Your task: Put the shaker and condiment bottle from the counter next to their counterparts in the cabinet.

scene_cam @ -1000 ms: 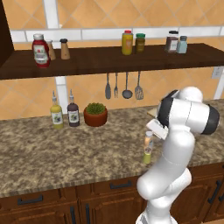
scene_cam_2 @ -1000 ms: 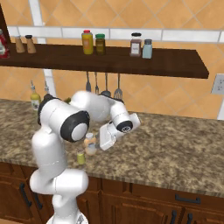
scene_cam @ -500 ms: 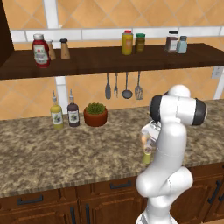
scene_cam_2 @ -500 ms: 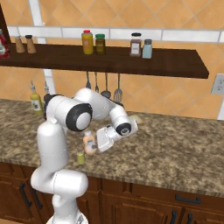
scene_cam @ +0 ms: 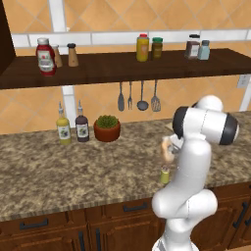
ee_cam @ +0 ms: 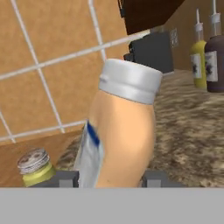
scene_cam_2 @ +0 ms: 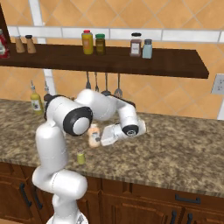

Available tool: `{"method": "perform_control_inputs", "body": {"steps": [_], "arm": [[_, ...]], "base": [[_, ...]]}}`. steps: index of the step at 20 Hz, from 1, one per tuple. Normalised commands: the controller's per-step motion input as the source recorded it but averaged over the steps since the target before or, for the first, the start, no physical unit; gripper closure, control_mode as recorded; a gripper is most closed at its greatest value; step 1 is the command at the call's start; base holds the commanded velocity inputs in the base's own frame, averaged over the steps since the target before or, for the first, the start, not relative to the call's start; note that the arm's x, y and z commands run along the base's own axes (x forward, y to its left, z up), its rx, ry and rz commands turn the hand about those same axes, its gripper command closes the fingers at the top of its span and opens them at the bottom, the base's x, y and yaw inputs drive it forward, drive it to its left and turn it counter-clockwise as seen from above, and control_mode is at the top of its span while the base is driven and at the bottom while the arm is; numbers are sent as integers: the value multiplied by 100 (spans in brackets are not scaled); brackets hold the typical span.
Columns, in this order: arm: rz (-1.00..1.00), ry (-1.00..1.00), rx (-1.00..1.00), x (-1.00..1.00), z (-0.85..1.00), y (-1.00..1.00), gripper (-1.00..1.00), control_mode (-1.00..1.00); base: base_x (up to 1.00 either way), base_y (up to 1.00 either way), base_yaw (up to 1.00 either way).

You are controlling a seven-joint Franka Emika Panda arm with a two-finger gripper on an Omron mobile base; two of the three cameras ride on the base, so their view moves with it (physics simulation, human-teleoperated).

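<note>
The condiment bottle (ee_cam: 124,131), peach-tan with a white cap, sits between my two fingertips (ee_cam: 154,179), which press on its sides. My gripper (scene_cam_2: 103,135) is shut on the condiment bottle (scene_cam_2: 93,135) low over the counter, and the arm partly hides the bottle (scene_cam: 167,149) in the left base view. The stubby yellow-green shaker (scene_cam_2: 81,156) stands on the counter just in front of it, apart from my gripper (ee_cam: 111,180). Up on the cabinet shelf (scene_cam: 122,66) are the red ketchup bottle (scene_cam: 45,56), a brown shaker (scene_cam: 72,55) and a pale blue shaker (scene_cam: 204,50).
On the shelf also stand a yellow bottle (scene_cam: 142,48) and a green jar (scene_cam: 157,48). Kitchen utensils (scene_cam: 137,95) hang under it. A yellow bottle (scene_cam: 63,130), a dark bottle (scene_cam: 82,128) and a potted plant (scene_cam: 107,128) stand at the back of the counter (scene_cam: 59,171).
The jaws have come together from wide open onto the condiment bottle. The arm's elbow has swung while the hand stayed at the bottle. The shaker has not moved.
</note>
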Motion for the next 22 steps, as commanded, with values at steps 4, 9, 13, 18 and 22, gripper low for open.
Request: {"method": "perform_control_inputs", "body": {"steps": [4, 9, 13, 18, 22], "arm": [[-35, 0, 0, -26, 60, -29, 100, -100], [-26, -22, -3, -93, 82, -1, 100, -100], [-21, -47, -18, -100, 99, 0, 100, -100], [-22, -45, -20, -97, 100, 3, 100, -100], [-20, -16, -11, -72, 100, 23, 100, -100]], "base": [[0, 0, 0], [0, 0, 0], [0, 0, 0], [0, 0, 0], [0, 0, 0]]}}
